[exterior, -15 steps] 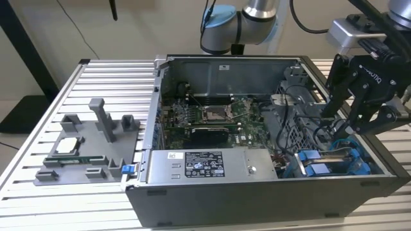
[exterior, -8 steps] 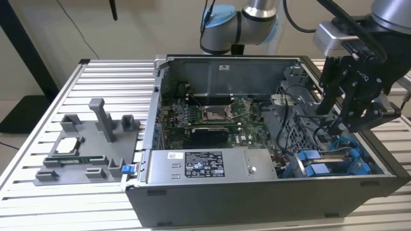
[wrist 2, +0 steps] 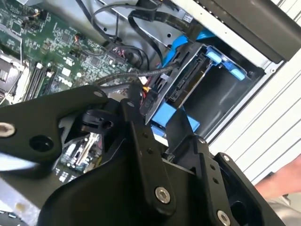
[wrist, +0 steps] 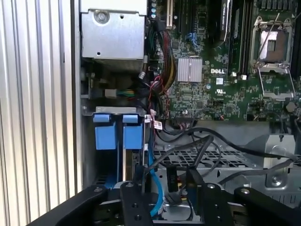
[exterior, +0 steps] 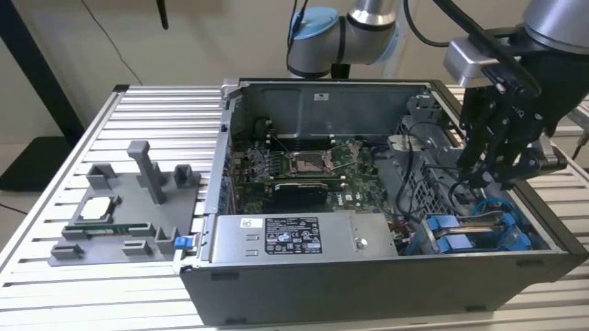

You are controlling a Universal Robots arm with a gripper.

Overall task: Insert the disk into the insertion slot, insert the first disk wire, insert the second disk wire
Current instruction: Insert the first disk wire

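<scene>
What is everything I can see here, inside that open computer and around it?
Slatted aluminium table: one, silver, under everything.
Open sheet-metal computer case: one, grey, on the table.
Motherboard: one, green, on the case floor.
Boxy labelled power supply: one, grey, beside the motherboard.
Flat disk in plastic carrier: one, silver-grey in bright blue, case corner at the exterior view's right.
Cables: several, black, one blue, near the disk.
Plastic fixture plate: one, grey, on the table at the exterior view's left.
Robot arm: one, silver and blue, above the case.
Gripper: one, black, over the disk.
</scene>
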